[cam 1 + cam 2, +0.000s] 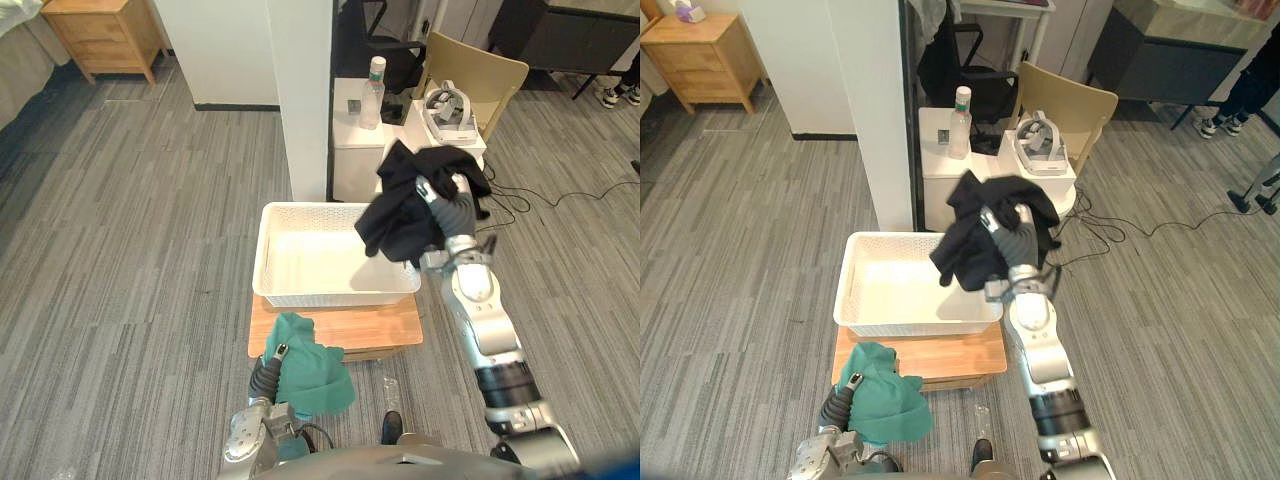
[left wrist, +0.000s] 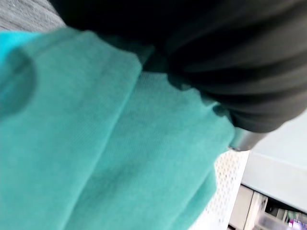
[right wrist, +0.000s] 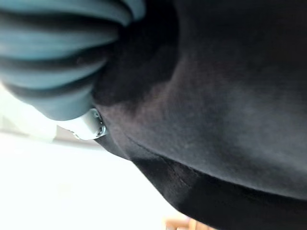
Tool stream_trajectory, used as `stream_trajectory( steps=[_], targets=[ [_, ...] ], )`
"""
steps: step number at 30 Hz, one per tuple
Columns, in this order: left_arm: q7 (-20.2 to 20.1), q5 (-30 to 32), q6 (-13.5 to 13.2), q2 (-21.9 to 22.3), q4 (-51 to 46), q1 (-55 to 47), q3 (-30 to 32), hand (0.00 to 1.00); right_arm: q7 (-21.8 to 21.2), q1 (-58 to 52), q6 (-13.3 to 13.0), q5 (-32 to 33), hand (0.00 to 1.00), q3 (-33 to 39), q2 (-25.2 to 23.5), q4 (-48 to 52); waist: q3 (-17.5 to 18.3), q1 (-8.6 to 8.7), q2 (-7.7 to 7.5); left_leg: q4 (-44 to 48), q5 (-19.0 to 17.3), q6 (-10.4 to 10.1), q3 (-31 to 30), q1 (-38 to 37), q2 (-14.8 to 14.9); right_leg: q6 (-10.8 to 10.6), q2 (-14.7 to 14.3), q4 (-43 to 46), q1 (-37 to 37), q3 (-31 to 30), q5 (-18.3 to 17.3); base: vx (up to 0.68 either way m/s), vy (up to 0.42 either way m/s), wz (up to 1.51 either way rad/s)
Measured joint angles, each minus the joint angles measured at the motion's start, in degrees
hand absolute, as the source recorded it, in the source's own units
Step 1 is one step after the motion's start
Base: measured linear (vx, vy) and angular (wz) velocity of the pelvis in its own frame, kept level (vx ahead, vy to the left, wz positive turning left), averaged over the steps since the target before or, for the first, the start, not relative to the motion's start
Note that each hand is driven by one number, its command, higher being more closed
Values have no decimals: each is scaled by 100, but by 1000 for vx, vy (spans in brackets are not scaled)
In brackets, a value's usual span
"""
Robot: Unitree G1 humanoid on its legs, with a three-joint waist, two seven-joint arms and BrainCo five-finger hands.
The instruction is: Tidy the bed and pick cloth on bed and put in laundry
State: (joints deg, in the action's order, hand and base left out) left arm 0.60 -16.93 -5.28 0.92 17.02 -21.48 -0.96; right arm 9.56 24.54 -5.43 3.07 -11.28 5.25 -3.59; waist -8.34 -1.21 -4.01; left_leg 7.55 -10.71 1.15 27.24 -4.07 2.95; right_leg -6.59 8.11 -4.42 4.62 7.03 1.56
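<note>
Evidently the black cloth (image 1: 400, 215) is carried high so it can clear the rim and fall inside: it hangs over the 3 o'clock side of the white laundry basket (image 1: 300, 292), its lower folds dipping past the rim, not yet let go. The right robot hand (image 1: 452, 203) is clenched on it, silver fingers curled into the bunched fabric near the top. The forearm rises steeply from 5 o'clock, with the wrist bent forward towards the basket, so the cloth dangles freely below the grip. The basket looks bare inside and sits on a low wooden desk (image 1: 370, 325), which lifts it nearer to the arms' reach.

At the basket's 6 o'clock, over the desk's near left corner, the green cloth (image 1: 310, 370) hangs from the left robot hand's closed fingers. That hand is raised low and close to the body, probably waiting its turn. It grips the fabric, its fingertips showing on the cloth.
</note>
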Motion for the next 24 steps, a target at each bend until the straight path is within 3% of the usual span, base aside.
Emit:
stream_trajectory(
  steps=[3,5,14,20,24],
  targets=[
    [27,-74,0,-43,2,-44,-4,100,6,700,8,-48,100,-355,-11,-581,-11,-43,20,-98,103,36,-91,32,-31,23,12,-15,-18,6,110,-83,1,17],
    [35,-216,0,-87,2,-72,-10,100,21,958,14,-185,100,-449,-37,-839,-12,-188,22,-158,153,30,-130,54,-44,24,17,29,-62,14,110,-94,-14,15],
    [59,-330,-4,-216,-5,-193,4,100,37,1255,86,-228,100,-563,-258,-1767,-233,-256,120,-254,405,15,-308,354,-116,33,62,96,-333,163,106,-101,-39,9],
    [50,-465,-72,-255,-29,156,149,100,89,2388,194,-442,100,-327,-44,-3057,-1143,-263,341,-41,576,77,-464,1026,-115,168,119,337,-940,272,154,-186,-34,15],
    [14,-629,-263,-444,-97,474,155,100,257,3640,218,-431,100,36,529,-4060,-1649,-290,603,90,721,146,-583,1559,-135,159,191,571,-1448,360,178,-118,12,23]
  ],
)
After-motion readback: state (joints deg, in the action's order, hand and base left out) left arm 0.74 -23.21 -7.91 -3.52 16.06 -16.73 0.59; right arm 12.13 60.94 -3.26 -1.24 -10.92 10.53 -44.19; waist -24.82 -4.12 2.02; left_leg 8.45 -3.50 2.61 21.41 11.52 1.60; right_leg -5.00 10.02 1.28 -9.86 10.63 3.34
